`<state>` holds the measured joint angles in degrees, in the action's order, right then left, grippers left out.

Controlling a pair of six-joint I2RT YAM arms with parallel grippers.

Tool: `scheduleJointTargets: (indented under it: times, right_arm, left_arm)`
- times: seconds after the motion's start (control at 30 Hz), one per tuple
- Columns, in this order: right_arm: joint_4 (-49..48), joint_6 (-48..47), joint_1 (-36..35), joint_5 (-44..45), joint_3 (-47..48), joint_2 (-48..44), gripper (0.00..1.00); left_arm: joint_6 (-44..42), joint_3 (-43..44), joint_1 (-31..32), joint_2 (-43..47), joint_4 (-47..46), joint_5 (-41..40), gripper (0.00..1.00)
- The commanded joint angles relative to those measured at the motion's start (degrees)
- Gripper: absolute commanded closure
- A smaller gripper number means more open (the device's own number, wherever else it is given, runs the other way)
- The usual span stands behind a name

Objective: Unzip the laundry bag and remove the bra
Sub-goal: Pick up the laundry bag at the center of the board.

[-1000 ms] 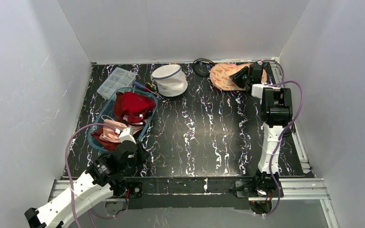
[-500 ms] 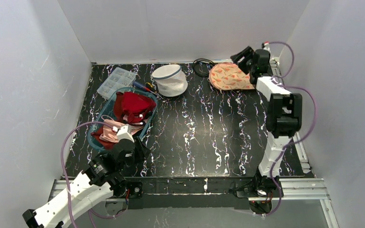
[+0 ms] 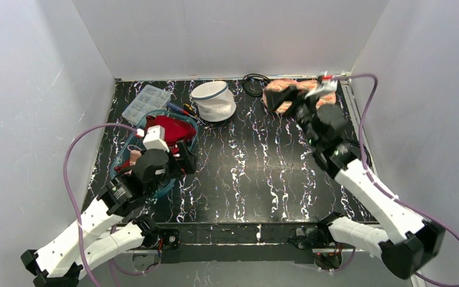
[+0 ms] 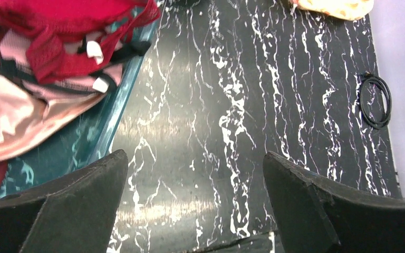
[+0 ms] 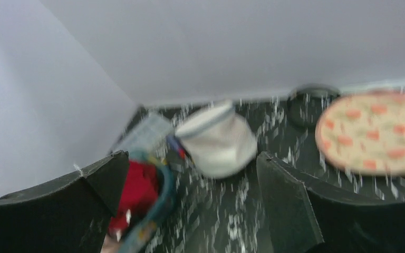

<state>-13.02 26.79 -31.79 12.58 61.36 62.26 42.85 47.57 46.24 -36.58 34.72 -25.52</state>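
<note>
Black marbled tabletop (image 3: 257, 161), white walls. Laundry bag (image 3: 213, 100) sits at far centre, well apart from both grippers. Left gripper (image 4: 194, 158) jaws spread wide, empty, beside teal tray (image 4: 113, 121). Right gripper (image 5: 190, 158) likewise spread, empty, facing the bag.

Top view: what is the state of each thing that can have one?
laundry bag: looks zipped shut, no gripper on it.
left gripper: open, empty.
right gripper: open, empty.
teal tub: filled with red and pink clothes.
</note>
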Motion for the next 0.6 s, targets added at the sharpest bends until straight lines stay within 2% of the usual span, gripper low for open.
scheduleJointTargets:
  times: [0.0, 0.07, 0.17, 0.27, 0.37, 0.43, 0.57]
  right_arm:
    - [9.63, -3.09, -8.77, 10.98, -11.08, -7.96, 0.01]
    - [15.76, -1.19, -9.32, 12.33, -13.20, -10.33, 0.01]
    - [21.59, 2.95, -9.29, 9.40, -18.06, -12.60, 0.01]
    - [17.21, 9.09, -9.25, 6.39, -28.90, -16.53, 0.01]
    - [13.67, 14.88, -9.27, 4.84, -37.45, -20.06, 0.01]
    - [10.51, 20.42, -9.17, 3.76, -42.23, -22.57, 0.01]
    - [-0.11, 25.42, -9.15, -5.92, -52.72, -24.40, 0.01]
  left_arm:
    - [-8.96, 8.79, -0.64, -8.02, -5.45, -1.75, 0.02]
    - [-9.96, 13.96, -2.32, -14.05, -5.57, -0.69, 0.02]
    - [-7.83, 18.89, -9.60, -23.99, -7.29, 7.65, 0.02]
    - [0.64, 19.51, -19.02, -30.27, -11.29, 20.83, 0.01]
    - [8.67, 16.25, -25.15, -32.85, -19.76, 29.42, 0.02]
    - [11.76, 14.95, -26.92, -33.54, -23.99, 30.29, 0.02]
    - [14.88, 15.46, -28.68, -35.55, -27.82, 28.97, 0.02]
